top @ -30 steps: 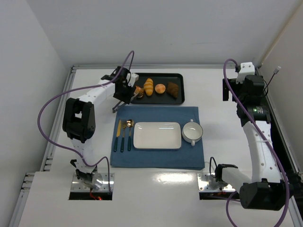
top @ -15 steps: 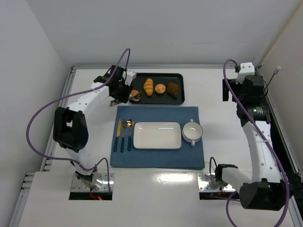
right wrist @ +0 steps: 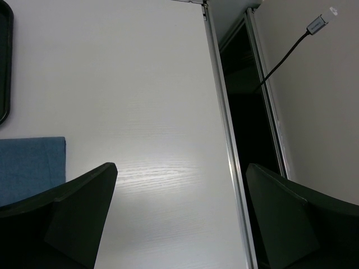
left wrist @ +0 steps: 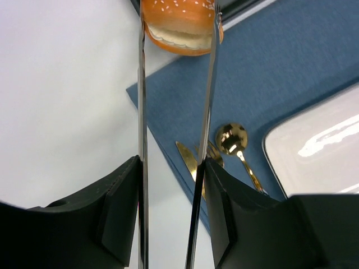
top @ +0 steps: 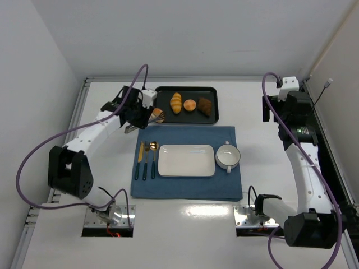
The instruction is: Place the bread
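The bread (left wrist: 179, 28), a small golden-brown bun with a pale underside and sesame seeds, hangs pinched between the tips of thin metal tongs (left wrist: 142, 112). My left gripper (left wrist: 171, 168) is shut on those tongs. From above, the bread (top: 157, 116) is over the black tray's near-left corner, with the left gripper (top: 141, 114) to its left. Over bare table at the far right, my right gripper (right wrist: 179, 168) stands open with nothing between its fingers; from above the right gripper (top: 269, 109) is far from the bread.
The black tray (top: 208, 89) holds a yellow ridged roll (top: 176, 102), a round orange bun (top: 190, 105) and a dark brown piece (top: 205, 106). On the mat lie a white plate (top: 186, 160), a white cup (top: 228, 157) and gold cutlery (top: 147, 159).
The left arm has swung left and back from the tray, carrying the bread in the tongs to the tray's near-left corner. The right arm has barely moved.
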